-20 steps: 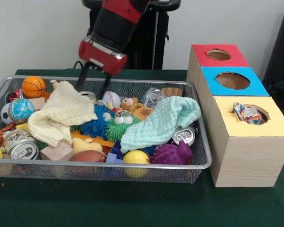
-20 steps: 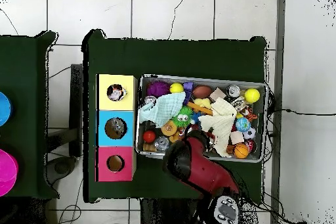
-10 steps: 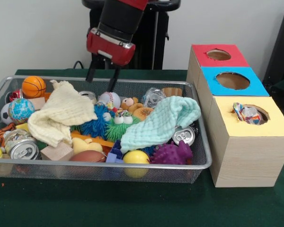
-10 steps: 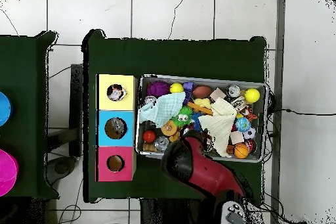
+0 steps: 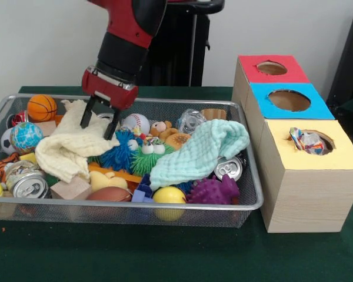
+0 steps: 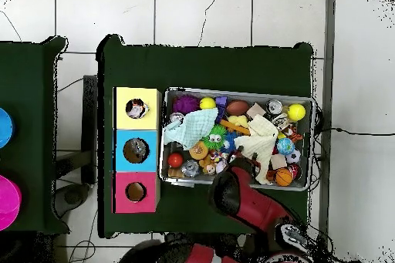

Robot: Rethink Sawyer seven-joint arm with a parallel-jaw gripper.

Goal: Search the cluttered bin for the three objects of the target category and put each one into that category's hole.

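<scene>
My gripper is open, low over the back left of the wire mesh bin. Its fingertips straddle the upper right edge of the cream cloth, touching or nearly touching it. One printed white wad sits in the yellow-surround hole of the wood-grain box; it also shows in the overhead view. A pale wrinkly wad lies at the bin's back, behind the mint cloth; I cannot make out its print. In the overhead view the arm hides most of the gripper.
The bin holds a baseball, a blue spiky ball, a green spiky ball, a purple spiky ball, cans, a basketball and a globe ball. Blue-surround and red-surround holes lie behind the yellow one.
My gripper has moved left and down from above the bin's back rim to the cream cloth's upper edge. It stays open. The bin's objects have not visibly moved.
</scene>
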